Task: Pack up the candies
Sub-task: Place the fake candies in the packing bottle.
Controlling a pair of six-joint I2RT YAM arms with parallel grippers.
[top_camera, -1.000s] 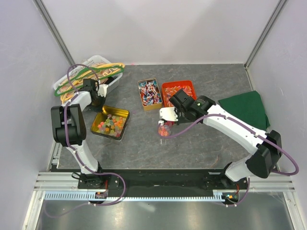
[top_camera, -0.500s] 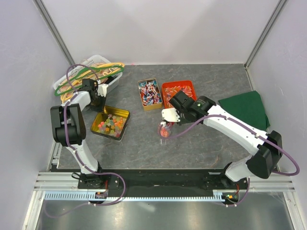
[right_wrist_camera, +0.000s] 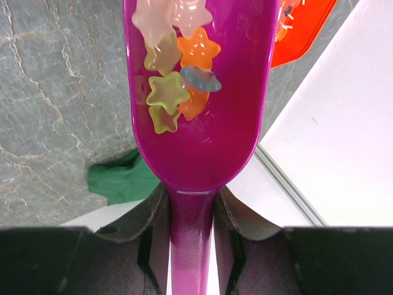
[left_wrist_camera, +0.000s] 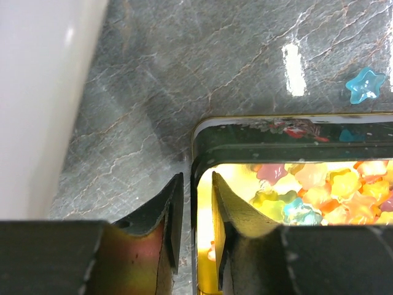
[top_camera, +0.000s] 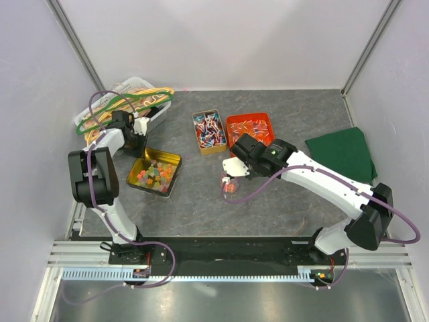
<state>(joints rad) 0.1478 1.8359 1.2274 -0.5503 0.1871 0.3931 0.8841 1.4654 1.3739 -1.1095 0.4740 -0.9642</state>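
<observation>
Starting at ten o'clock on the grey marbled tabletop (top_camera: 201, 215), there's the white plastic bin (top_camera: 154, 114). Just beside it, the left gripper (left_wrist_camera: 195, 206) is nose-down at a corner of the gold rectangular metal tin (left_wrist_camera: 295, 130). Look at those jaws: spread a little, one finger outside the tin's wall, the other inside, the wall standing in the gap between them. Whether either pad touches the metal, I can't tell. The tin sits at nine o'clock, holding a bright heap of translucent star-shaped candies (left_wrist_camera: 319, 190) in yellow, orange, pink and blue. One loose blue star candy (left_wrist_camera: 365, 85) lies on the table just outside the tin's wall.

On to eleven o'clock: a smaller yellow rectangular tin (top_camera: 214, 151), packed with twist-wrapped pieces (top_camera: 209, 131) in red, blue and white. Right beside it at twelve o'clock is the orange-red square tray (top_camera: 248, 115), holding small orange twist-wrapped pieces.

Now the right gripper (right_wrist_camera: 191, 203): it's pinching the handle of the magenta plastic scoop (right_wrist_camera: 215, 123), fingers tight on both sides. The scoop is at six o'clock from the smaller tin, near the table's middle. In its bowl lies a handful of star candies (right_wrist_camera: 169, 92), yellow-green, orange, pink and one blue. Out at three o'clock, a dark green cloth (top_camera: 342, 151) lies flat.
</observation>
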